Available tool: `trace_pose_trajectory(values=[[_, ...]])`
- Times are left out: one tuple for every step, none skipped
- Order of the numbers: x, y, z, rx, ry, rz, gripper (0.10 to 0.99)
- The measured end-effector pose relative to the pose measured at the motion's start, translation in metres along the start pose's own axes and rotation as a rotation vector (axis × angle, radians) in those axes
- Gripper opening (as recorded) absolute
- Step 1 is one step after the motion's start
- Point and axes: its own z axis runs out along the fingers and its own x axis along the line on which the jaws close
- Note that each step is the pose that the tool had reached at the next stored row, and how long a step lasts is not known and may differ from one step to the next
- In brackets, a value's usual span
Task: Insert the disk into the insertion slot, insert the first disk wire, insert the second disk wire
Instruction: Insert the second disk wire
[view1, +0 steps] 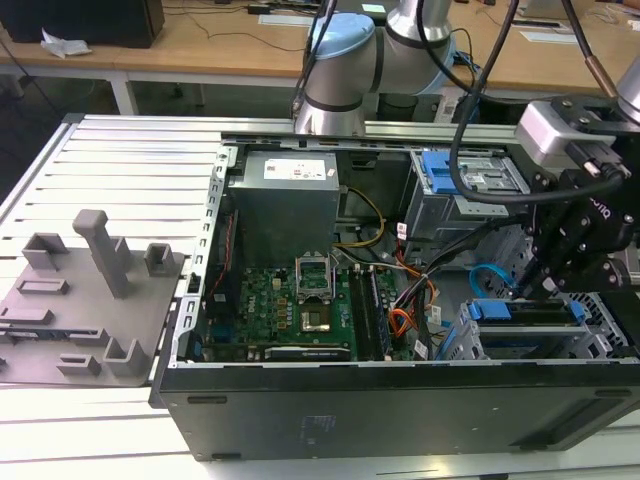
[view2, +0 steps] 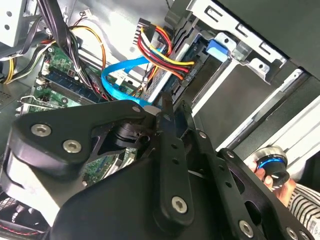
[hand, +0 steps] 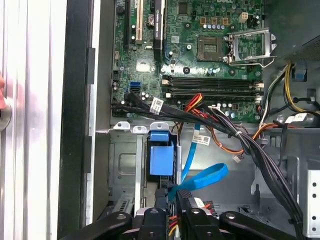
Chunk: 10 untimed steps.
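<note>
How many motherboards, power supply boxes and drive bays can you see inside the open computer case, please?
Motherboard: 1
Power supply box: 1
Drive bays: 2, the taller grey bay and the insertion slot
Total: 4

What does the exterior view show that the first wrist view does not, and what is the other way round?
The exterior view adds the grey fixture plate beside the computer case, the arm's silver-and-blue joint and the grey power supply box. The first wrist view adds a white tag on the light-blue cable and a small blue socket on the board. Both share the green motherboard, the light-blue cable and the gripper near it.
</note>
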Motion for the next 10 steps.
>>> trace_pose_trajectory(values=[[0.0,0.0009,0.0003,0.0,-0.0014,-0.001,0.235],[-0.0001,0.0017,0.0006,0.0,-0.0037,-0.002,0.235],[-0.0003,0.003,0.0009,0.0,-0.0084,-0.003,0.235],[-0.0004,0.0038,0.0011,0.0,-0.0118,-0.005,0.235],[-0.0005,0.0042,0.0012,0.0,-0.014,-0.006,0.235],[-0.0007,0.0047,0.0012,0.0,-0.0173,-0.01,0.235],[-0.0007,0.0063,0.0014,0.0,-0.021,-0.015,0.235],[-0.0007,0.0094,0.0015,0.0,-0.0225,-0.028,0.235],[-0.0007,0.0128,0.0017,0.0,-0.0223,-0.033,0.235],[-0.0007,0.0147,0.0018,0.0,-0.0222,-0.035,0.235]])
